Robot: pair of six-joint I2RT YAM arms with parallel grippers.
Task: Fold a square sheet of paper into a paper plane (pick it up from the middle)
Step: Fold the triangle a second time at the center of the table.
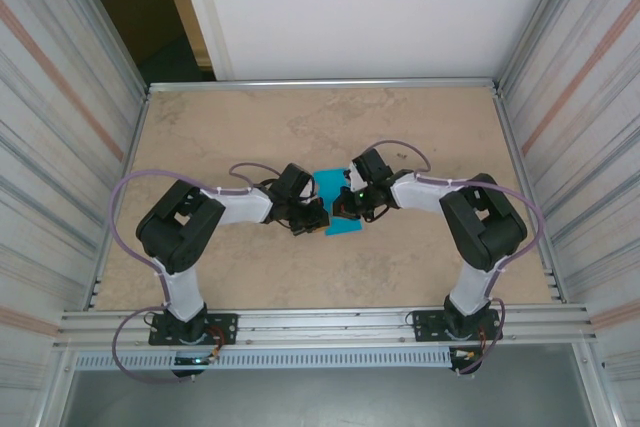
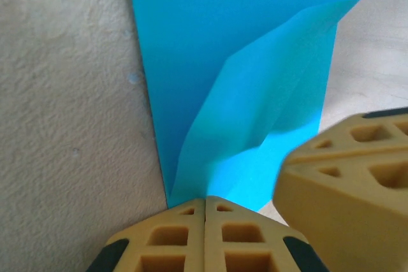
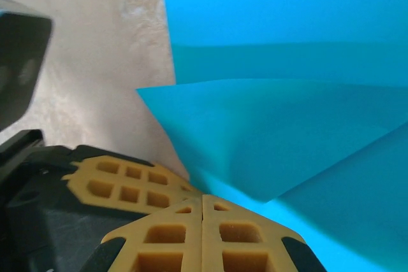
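Nearest element: left gripper (image 2: 205, 205), with yellow lattice-moulded finger pads, at 6 o'clock in the left wrist view.
Left finger state: the pads are pressed together with no gap. Their tips meet the lower point of the paper. It cannot be told whether a layer is nipped between them.
Right gripper (image 3: 203, 203): identical yellow pads, closed flush, with the tips against a raised fold. It cannot be told whether a layer is held.
Task object: thin turquoise-blue square sheet of paper (image 1: 345, 227), partly folded. It lies at the centre of the beige mottled table (image 1: 250, 127), between the two grippers.
Sheet form: one flap stands off the flat layer. The creases are soft, so this is not a finished dart.
Key relation: in each wrist view the sheet spreads from the fingertips toward 12 o'clock. In the top view its long axis runs roughly 12 to 6 o'clock. The left gripper sits at its 9 o'clock edge and the right gripper at its 3 o'clock edge.
Nearer arm: neither. Both sets of tips touch the sheet and sit just beside each other.
Judged step: mid-sequence, pinning or pressing a fold.
Next move requirement: one set of tips should anchor the sheet while the other works the flap across the long axis.
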